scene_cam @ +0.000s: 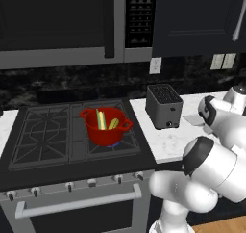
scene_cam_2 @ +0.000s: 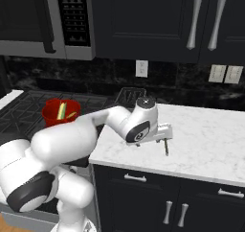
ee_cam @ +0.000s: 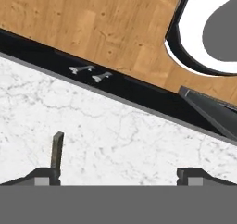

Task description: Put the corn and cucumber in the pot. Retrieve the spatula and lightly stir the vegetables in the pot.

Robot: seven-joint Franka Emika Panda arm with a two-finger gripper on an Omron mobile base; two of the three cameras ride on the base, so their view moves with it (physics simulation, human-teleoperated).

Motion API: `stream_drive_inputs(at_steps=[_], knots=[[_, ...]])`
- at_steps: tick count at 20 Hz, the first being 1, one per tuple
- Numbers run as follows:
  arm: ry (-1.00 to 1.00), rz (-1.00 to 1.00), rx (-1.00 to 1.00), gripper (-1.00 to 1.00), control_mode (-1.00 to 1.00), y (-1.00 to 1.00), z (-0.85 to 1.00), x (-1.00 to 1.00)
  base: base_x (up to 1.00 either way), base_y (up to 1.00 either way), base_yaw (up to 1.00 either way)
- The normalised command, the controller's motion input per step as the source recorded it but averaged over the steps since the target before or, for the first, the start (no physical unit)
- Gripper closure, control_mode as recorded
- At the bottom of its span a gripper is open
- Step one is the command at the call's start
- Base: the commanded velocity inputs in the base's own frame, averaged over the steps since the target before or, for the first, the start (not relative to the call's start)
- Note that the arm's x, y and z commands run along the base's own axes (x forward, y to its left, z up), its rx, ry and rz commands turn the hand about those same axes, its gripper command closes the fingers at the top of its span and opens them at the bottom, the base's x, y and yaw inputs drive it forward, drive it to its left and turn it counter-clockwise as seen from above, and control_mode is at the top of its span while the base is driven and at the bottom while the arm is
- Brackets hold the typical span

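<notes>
Right base view: the white marble counter [scene_cam_2: 206, 140] is lying bare but for the spatula out to its front edge, giving the gripper [scene_cam_2: 165, 134] free room. Toaster [scene_cam: 164, 106] is standing beside the stove [scene_cam: 43, 135], where the pot [scene_cam: 104, 126] is holding the corn [scene_cam: 101, 119] and cucumber [scene_cam: 113, 123]. Gripper is hanging fully open, holding nothing, with the spatula [ee_cam: 57, 151] lying just off one fingertip.
</notes>
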Motion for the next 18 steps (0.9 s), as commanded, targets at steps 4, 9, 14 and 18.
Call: stream_drive_inputs(at_steps=[4,9,14,18], knots=[[0.0,-0.12,0.01,-1.0,-1.0,-0.35,-0.2,0.01,0.0,0.0,0.0],[0.0,-0.08,0.02,-1.0,-1.0,-0.31,-0.17,0.1,0.0,0.0,0.0],[0.0,-0.05,0.04,-1.0,-1.0,-0.12,-0.21,0.29,0.0,0.0,0.0],[0.0,-0.04,0.06,-1.0,-1.0,-0.1,-0.21,0.34,0.0,0.0,0.0]])
